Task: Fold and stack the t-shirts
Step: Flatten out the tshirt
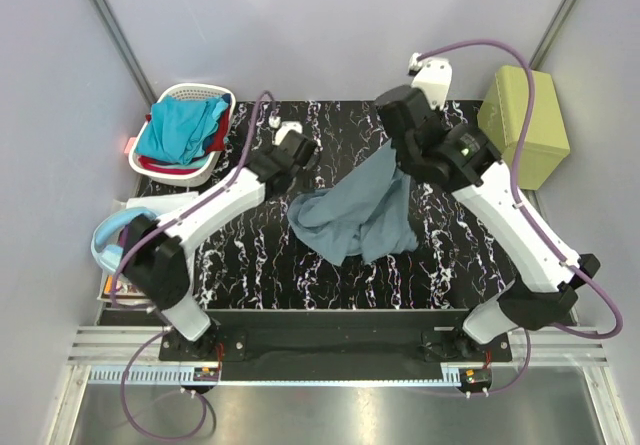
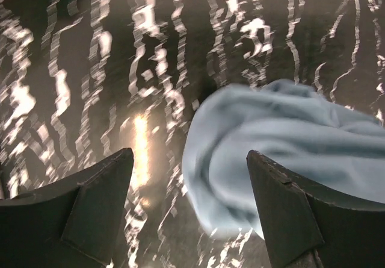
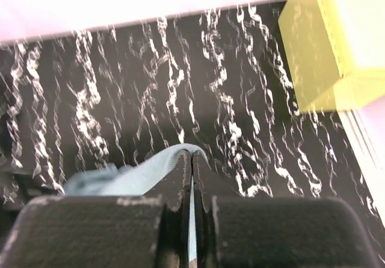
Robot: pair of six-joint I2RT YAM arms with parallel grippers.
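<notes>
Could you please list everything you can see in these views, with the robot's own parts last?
Grey-blue cloth t-shirt: one, grey-blue, table centre, one edge lifted.
Turquoise cloth t-shirt: one, turquoise, in the basket.
Red cloth t-shirt: one, red, in the basket, mostly covered.
White plastic laundry basket: one, white, far left.
Yellow-green box: one, far right.
Black marbled table: one, white-veined.
Left gripper: one, black, open, above the grey-blue shirt's edge.
Right gripper: one, black, shut on the grey-blue shirt.

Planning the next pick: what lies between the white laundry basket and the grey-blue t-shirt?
The left gripper and forearm, over bare marbled table; top view shows it.
</notes>
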